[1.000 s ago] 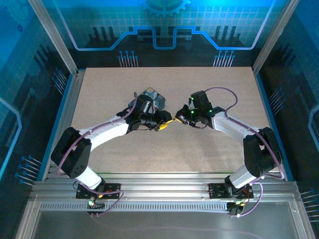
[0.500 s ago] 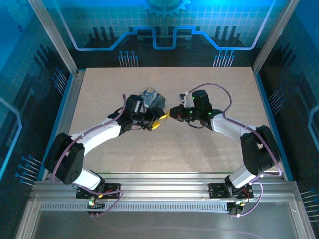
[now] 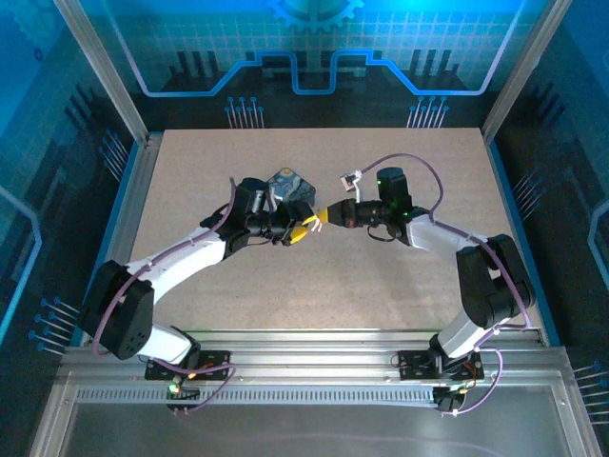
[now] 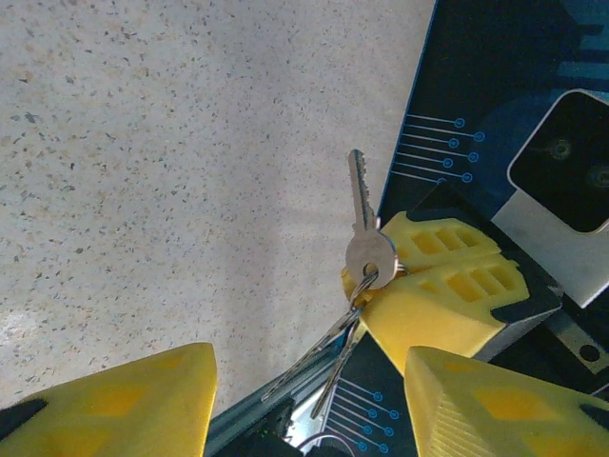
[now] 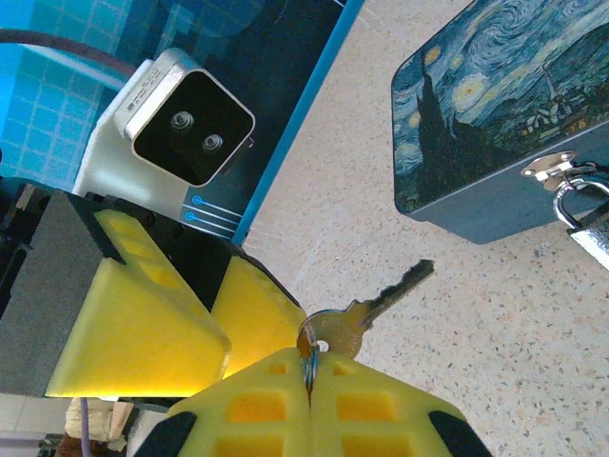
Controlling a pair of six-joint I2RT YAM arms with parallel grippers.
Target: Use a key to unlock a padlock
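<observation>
My right gripper (image 5: pixel 309 369) is shut on the ring of the key (image 5: pixel 379 300), whose silver blade sticks out toward the box. In the left wrist view the same key (image 4: pixel 361 217) stands up from the right gripper's yellow fingers (image 4: pixel 447 290), with spare keys dangling below. My left gripper (image 4: pixel 309 409) is open, its yellow fingers spread on either side of the hanging keys without touching them. The grey padlock (image 5: pixel 592 221) hangs on the hasp of the dark blue swirl box (image 5: pixel 495 114). From the top both grippers (image 3: pixel 301 229) (image 3: pixel 324 216) meet tip to tip just in front of the box (image 3: pixel 288 181).
The speckled table (image 3: pixel 381 286) stretches wide in front of the arms. The right wrist's white camera is right of the box. Aluminium rails (image 3: pixel 133 190) frame the table sides, and the left wrist's white camera block (image 5: pixel 186 116) shows in the right wrist view.
Both grippers have shifted a little left and toward the box. The right gripper has stretched out level, bringing the key up to the left gripper's open fingers.
</observation>
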